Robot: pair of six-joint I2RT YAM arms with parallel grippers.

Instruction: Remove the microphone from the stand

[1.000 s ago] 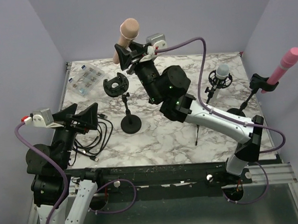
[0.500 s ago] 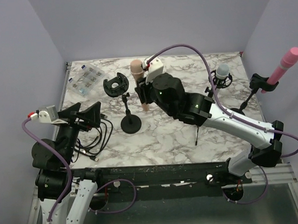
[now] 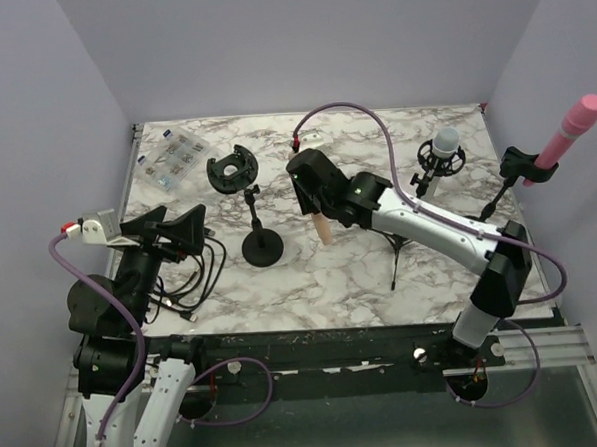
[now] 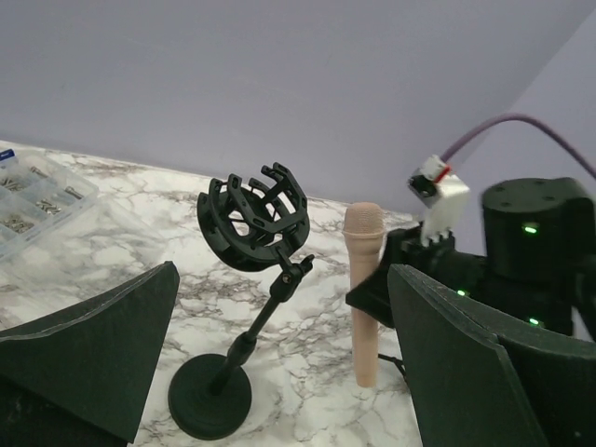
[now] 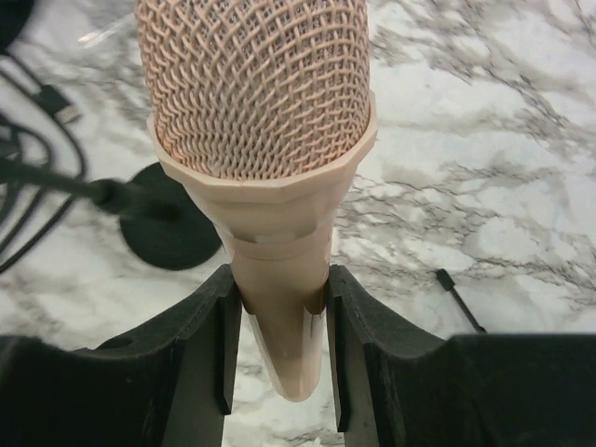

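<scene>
While the right tool [image 5: 279, 346] squeezes it from both sides, the peach microphone [image 5: 270, 186] stands straight up with its round mesh head on top. The tool's two black fingers [image 5: 222, 345] press on the thin handle just below the head, and the bottom tip pokes out under them. From above, the microphone [image 3: 322, 228] is near the middle of the worktop [image 3: 322, 282]. Its tip is down by the marble, but I cannot tell if it touches. The black stand [image 3: 262, 247] is just beside it, on the side toward the left edge, and the two are apart. The stand's round holder [image 4: 253, 216] leans toward the far edge. The left tool [image 3: 166, 226] hangs over black cables [image 3: 193, 274] by the near left corner, with its fingers spread wide.
</scene>
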